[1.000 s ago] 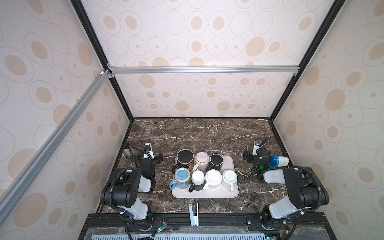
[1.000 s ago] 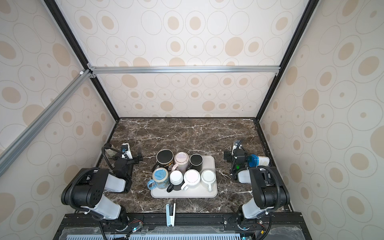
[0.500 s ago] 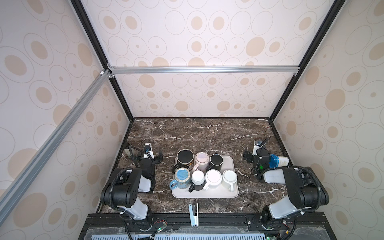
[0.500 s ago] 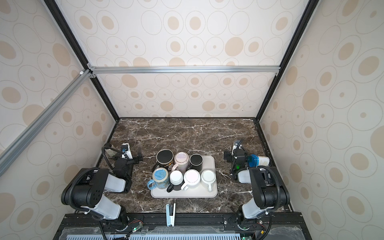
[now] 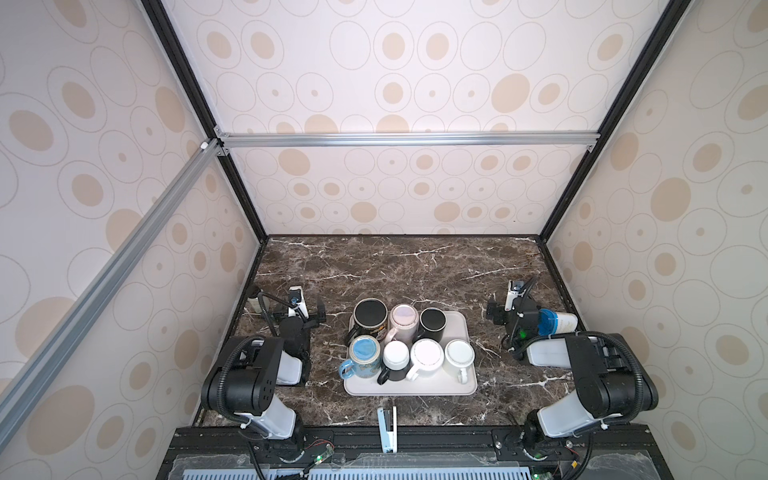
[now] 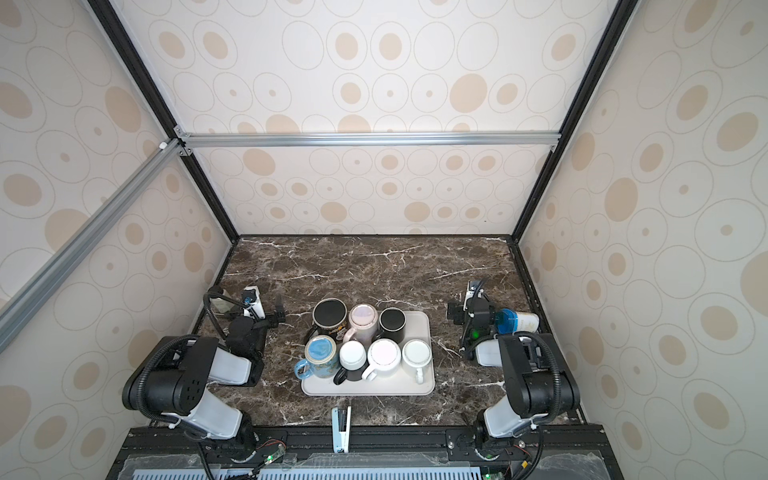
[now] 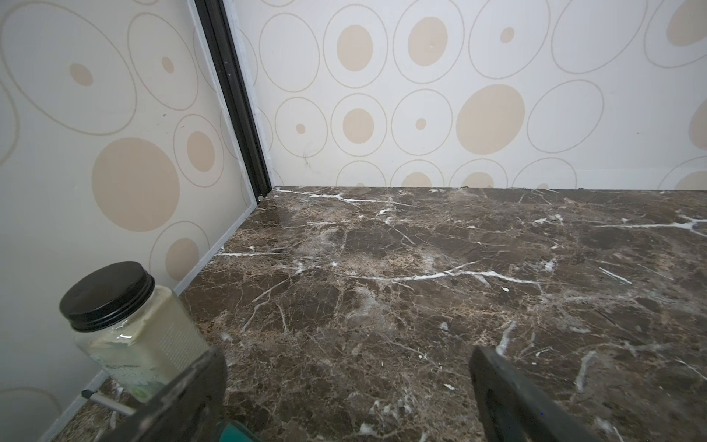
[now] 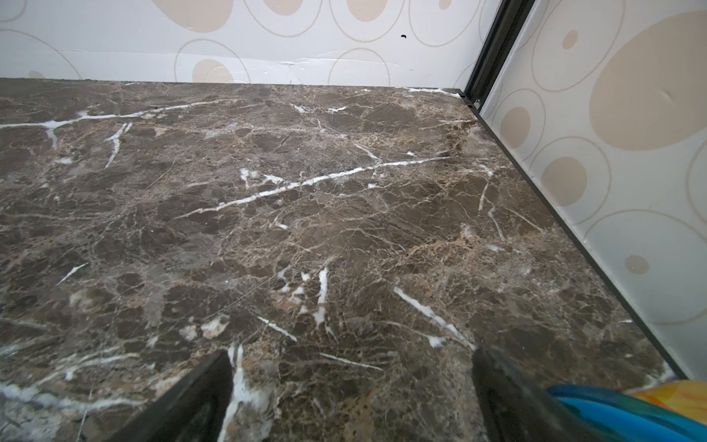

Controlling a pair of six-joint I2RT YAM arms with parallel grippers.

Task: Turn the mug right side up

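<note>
Several mugs stand close together on a light grey tray (image 5: 467,388) (image 6: 428,384) at the middle front in both top views, and they look base-up. Among them are a big black mug (image 5: 370,315), a pink mug (image 5: 405,318), a blue mug (image 5: 365,353) and a white mug (image 5: 458,355). My left gripper (image 5: 302,316) (image 7: 346,386) rests low to the left of the tray, open and empty over bare marble. On the tray's right my right gripper (image 5: 503,312) (image 8: 350,382) is also open and empty. No mug shows in either wrist view.
A glass jar with a black lid (image 7: 126,325) (image 5: 254,303) stands by the left wall, beside my left gripper. A blue-capped bottle (image 5: 557,322) (image 8: 612,405) lies by the right wall, next to my right gripper. A small white clip (image 5: 386,428) sits at the front edge.
</note>
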